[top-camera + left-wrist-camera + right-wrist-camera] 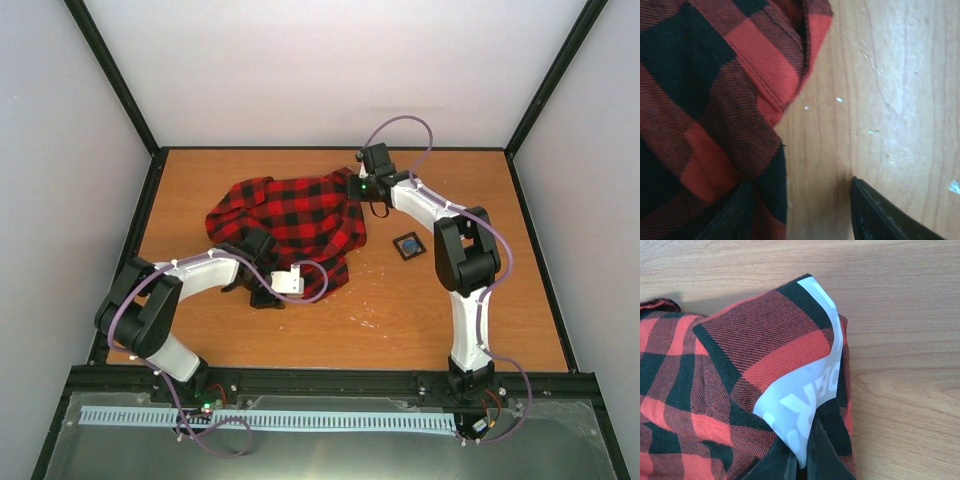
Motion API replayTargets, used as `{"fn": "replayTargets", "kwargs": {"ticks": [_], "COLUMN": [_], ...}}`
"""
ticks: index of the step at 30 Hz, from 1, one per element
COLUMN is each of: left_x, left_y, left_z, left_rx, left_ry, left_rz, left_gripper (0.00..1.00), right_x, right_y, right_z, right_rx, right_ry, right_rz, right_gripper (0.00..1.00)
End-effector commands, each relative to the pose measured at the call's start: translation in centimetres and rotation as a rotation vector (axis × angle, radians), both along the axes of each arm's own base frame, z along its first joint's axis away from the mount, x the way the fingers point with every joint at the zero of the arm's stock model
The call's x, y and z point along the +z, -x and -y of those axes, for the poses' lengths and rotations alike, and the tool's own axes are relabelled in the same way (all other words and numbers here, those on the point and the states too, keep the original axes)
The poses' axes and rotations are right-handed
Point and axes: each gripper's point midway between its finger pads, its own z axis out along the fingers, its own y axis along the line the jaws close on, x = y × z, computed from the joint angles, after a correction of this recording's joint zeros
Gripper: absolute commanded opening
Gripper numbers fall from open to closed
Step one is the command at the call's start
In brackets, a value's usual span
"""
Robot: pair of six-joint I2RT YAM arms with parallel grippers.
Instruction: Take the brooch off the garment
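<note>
The garment [290,220], a red-and-black checked flannel shirt, lies crumpled at the table's middle. My right gripper [360,187] is at its far right edge. In the right wrist view it [801,464] is shut on a raised fold of the shirt [740,370] that has a white printed patch [805,390]. My left gripper [265,297] is low at the shirt's near edge. In the left wrist view it [800,220] is open, one finger [730,220] over the cloth [700,100], the other over bare wood. No brooch shows on the shirt.
A small dark square thing with a blue centre [408,246] lies on the wooden table [421,316], right of the shirt and apart from it. I cannot tell what it is. White walls and black frame posts enclose the table.
</note>
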Motion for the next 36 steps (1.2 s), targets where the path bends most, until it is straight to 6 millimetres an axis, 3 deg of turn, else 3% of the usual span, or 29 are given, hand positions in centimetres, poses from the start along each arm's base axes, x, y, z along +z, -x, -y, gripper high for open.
{"fn": "replayTargets", "kwargs": {"ticks": [1, 4, 7, 10, 12, 14, 18, 20, 21, 24, 27, 29, 36], "left_x": [-0.1, 0.2, 0.7, 1.7, 3.2, 5.3, 11.8, 15.4, 17.1, 21.1, 24.5, 26.4, 31.2], "left_y": [-2.0, -3.2, -4.1, -5.6, -6.6, -6.9, -6.7, -6.9, -6.9, -8.1, -9.7, -10.6, -13.5], "left_z": [0.5, 0.6, 0.7, 0.4, 0.4, 0.6, 1.5, 1.7, 1.7, 1.4, 1.0, 0.6, -0.1], "left_rx": [0.033, 0.069, 0.087, 0.122, 0.155, 0.171, 0.168, 0.175, 0.179, 0.224, 0.281, 0.311, 0.388], "left_ry": [0.002, 0.002, -0.001, -0.024, -0.033, -0.019, 0.073, 0.116, 0.132, 0.173, 0.212, 0.228, 0.249], "left_rz": [0.083, 0.125, 0.156, 0.215, 0.237, 0.244, 0.271, 0.308, 0.321, 0.354, 0.371, 0.399, 0.536], "left_gripper": [0.48, 0.29, 0.20, 0.02, 0.01, 0.01, 0.01, 0.01, 0.01, 0.01, 0.01, 0.01, 0.01], "right_x": [2.4, 2.7, 3.0, 3.1, 3.5, 4.1, 6.7, 8.2, 10.0, 13.3, 15.3, 16.0, 13.5], "right_y": [-0.3, 0.0, 0.2, 0.5, 0.6, 0.7, 0.7, 1.2, 1.6, 3.7, 7.1, 9.9, 19.2], "right_z": [0.4, 0.3, 0.1, 0.2, 0.2, 0.3, 0.3, 0.6, 0.8, 1.6, 1.9, 1.5, -1.2], "right_rx": [-0.008, 0.001, 0.012, 0.020, 0.023, 0.031, 0.061, 0.077, 0.083, 0.112, 0.186, 0.275, 0.544], "right_ry": [-0.048, -0.063, -0.077, -0.085, -0.089, -0.089, -0.086, -0.085, -0.090, -0.104, -0.112, -0.123, -0.124], "right_rz": [0.048, 0.052, 0.056, 0.061, 0.076, 0.094, 0.185, 0.249, 0.308, 0.470, 0.613, 0.700, 0.795], "right_gripper": [0.03, 0.02, 0.03, 0.03, 0.02, 0.03, 0.16, 0.34, 0.47, 0.77, 0.93, 0.95, 0.95]}}
